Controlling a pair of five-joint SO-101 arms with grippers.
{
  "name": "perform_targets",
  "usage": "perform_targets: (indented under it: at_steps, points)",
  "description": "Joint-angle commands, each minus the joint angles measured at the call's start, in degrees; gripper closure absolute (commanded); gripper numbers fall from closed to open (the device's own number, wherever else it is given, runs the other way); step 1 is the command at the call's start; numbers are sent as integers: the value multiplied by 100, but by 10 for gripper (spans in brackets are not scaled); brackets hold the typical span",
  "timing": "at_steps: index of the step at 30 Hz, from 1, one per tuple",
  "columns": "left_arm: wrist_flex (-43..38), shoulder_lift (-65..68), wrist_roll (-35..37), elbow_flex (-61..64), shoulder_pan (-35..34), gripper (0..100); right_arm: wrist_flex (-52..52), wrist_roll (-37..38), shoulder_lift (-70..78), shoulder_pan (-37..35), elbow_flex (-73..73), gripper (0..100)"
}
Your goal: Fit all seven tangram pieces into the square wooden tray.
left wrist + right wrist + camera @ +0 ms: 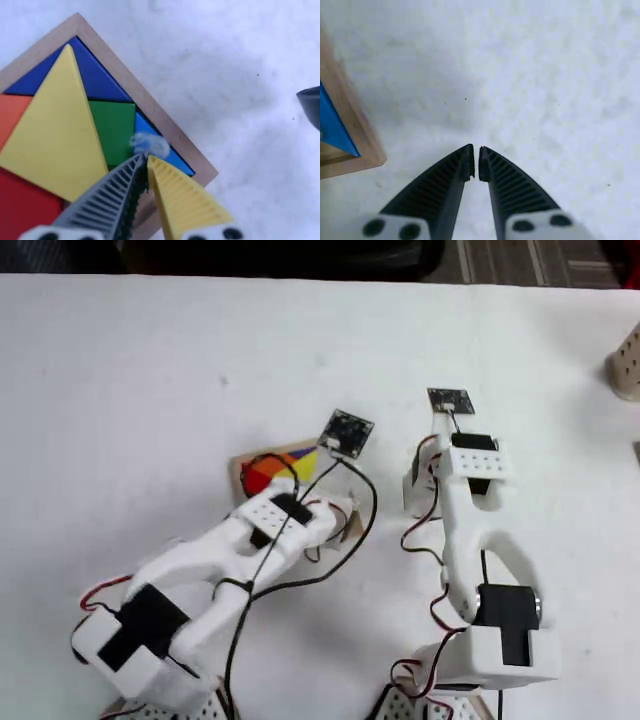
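The wooden tray (240, 466), centre-left in the high view, looks nearly full, with the green square seated but the yellow triangle (55, 125) lying on top of other pieces. The left end effector (146, 159), pinched shut and empty, hides one corner, so I can't count all seven. The right end effector (475, 162), all but closed, holds nothing over bare bench (545, 75).

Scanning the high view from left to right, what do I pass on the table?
Left arm's base → wooden tray → right arm → beige perforated object
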Motion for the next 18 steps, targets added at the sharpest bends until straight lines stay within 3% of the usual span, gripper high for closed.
perform_targets:
  at_steps: [1,8,18]
  points:
    - [738,-356,18,-229,-251,978,-92,70,-136,31,-35,978]
    - [1389,-752,18,-229,-356,978,-92,70,-127,13,-26,978]
    - [1275,-804,18,-114,-1165,978,-92,70,-127,4,-9,978]
